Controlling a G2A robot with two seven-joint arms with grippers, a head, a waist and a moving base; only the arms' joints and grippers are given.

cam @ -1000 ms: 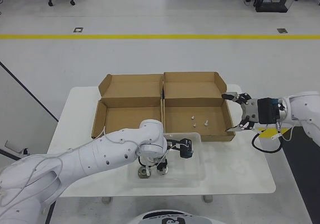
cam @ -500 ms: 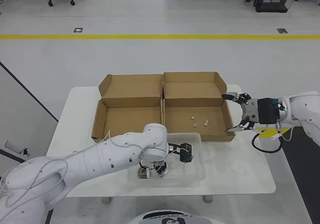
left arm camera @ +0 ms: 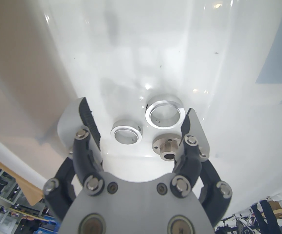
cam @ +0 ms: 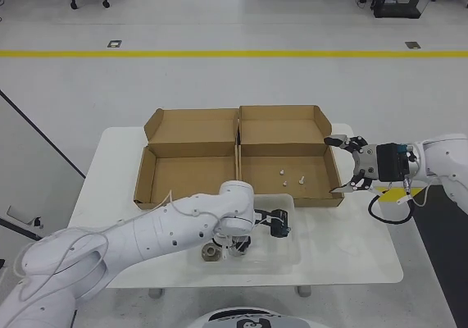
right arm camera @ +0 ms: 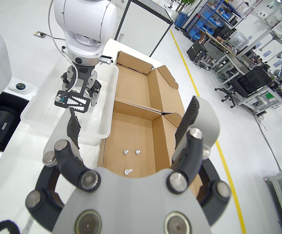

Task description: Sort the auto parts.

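My left gripper [left arm camera: 136, 104] hung low inside the clear plastic tray [left arm camera: 131, 37], its jaws wide apart with nothing held. Under it lay three metal parts, close together on the tray floor. There was a big shiny silver ring [left arm camera: 163, 116], a smaller silver ring [left arm camera: 126, 135] just beside it, and a little round hub with a flat rim and a hole in the middle [left arm camera: 167, 148]. The hub sat right by one of my fingers [left arm camera: 192, 127]. My right gripper [cam: 332, 166] waited at the outer side of the right brown cardboard box [cam: 274, 184], jaws also apart and holding nothing. Three tiny silver bits [cam: 283, 173] lay in that box, and the left brown cardboard box [cam: 186, 176] stood touching it. I think this was the picking step. Next I needed to choose one part, put my jaws on both sides of it, and close gently without bumping the other two.
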